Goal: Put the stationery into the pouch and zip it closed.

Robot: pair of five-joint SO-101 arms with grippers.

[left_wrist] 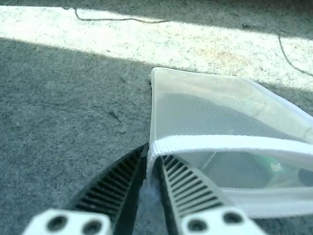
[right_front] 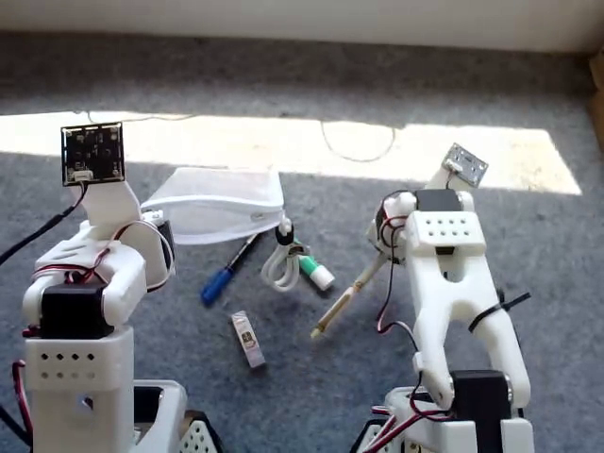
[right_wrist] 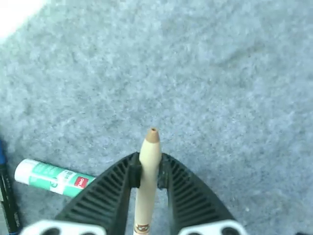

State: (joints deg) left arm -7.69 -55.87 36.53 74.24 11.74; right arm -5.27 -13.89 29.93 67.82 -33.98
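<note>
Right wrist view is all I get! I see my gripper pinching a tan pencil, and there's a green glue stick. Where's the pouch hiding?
Observer: The white mesh pouch is raised above the carpet, beyond the glue stick as seen from the arms' bases.
Operator: Is anybody holding it?
Observer: Yes. The left gripper is shut on the pouch's white edge band.
Operator: What else needs packing?
Observer: Besides your tan pencil, a small grey box lies nearer the arms' bases, apart from the blue pen.
</note>
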